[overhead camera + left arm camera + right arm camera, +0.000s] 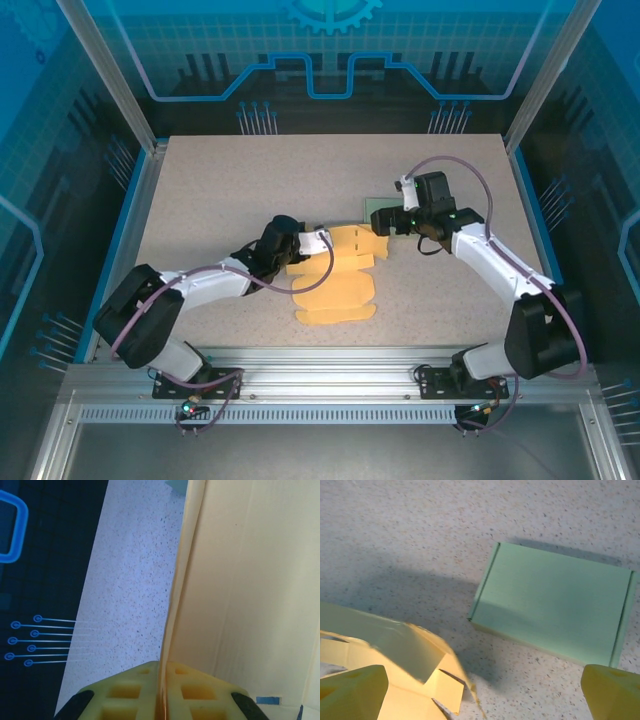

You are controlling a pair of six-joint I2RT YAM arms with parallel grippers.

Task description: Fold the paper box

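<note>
Speckled grey table (250, 180), with blue printed walls (330, 50) around it. The yellow paper box (340, 290) lies unfolded mid-table. The left gripper (161, 692) is pinched onto its upright flap (175, 580). The right gripper (386, 218) is spread wide and empty over the box's far edge, beside a green box (555, 610).

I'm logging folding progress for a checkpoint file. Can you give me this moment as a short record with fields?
yellow paper box: unfolded, mostly flat on the table, one flap lifted
left fingers: shut on the edge of that flap
right fingers: open, holding nothing, above the yellow box's far corner
green box: folded shut, lying on the table just beyond the yellow one
fold status: walls not yet formed
</note>
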